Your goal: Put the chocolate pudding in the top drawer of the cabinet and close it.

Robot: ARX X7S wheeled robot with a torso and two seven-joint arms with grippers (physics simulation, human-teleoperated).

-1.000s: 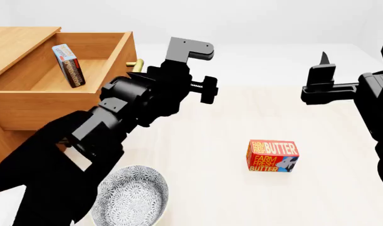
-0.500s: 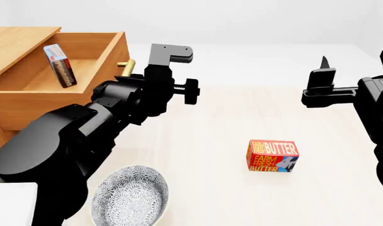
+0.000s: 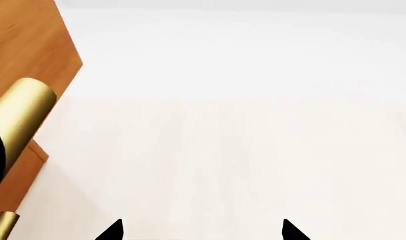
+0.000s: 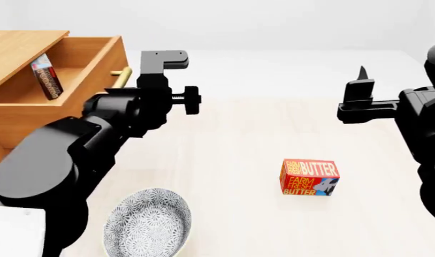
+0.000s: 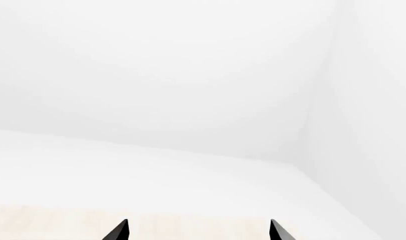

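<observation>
Left pincer (image 4: 149,67), chocolate pudding (image 4: 46,76) beyond, drawered

Left arm (image 4: 67,155): black, bulky, rising from the lower left of the head view toward upper centre-left. Left gripper (image 4: 160,61): raised, its bracket-shaped end uppermost, a knurled screw knob projecting sideways below; in the left wrist view two black fingertips (image 3: 113,231) stand well apart, nothing between them.

Right arm (image 4: 424,139): black, along the right edge of the head view, wrist extended inward. Right gripper (image 4: 361,88): one pointed finger upright; in the right wrist view fingertips (image 5: 119,231) spread wide, empty.
</observation>
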